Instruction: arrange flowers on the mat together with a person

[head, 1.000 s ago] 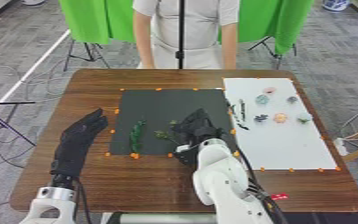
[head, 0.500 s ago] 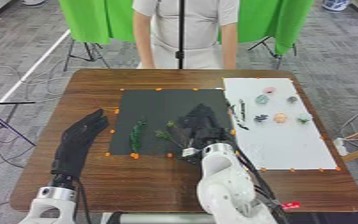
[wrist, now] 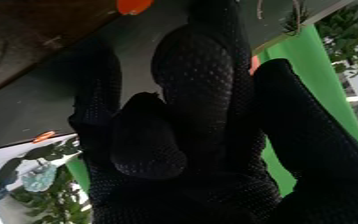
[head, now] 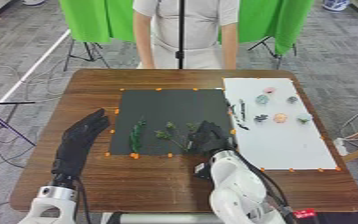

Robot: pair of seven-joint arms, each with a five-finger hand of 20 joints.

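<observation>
In the middle of the head view, a dark grey rectangular mat point(head: 171, 102) lies flat. On its lower left lies a long green leafy sprig point(head: 137, 136); beside that, a thin-stemmed green sprig point(head: 165, 134) slants. Small pink, pale blue-green and peach flower heads point(head: 280, 118) lie scattered at the frame's right.

no print can be read, though the red label point(head: 304, 213) may bear some.
</observation>
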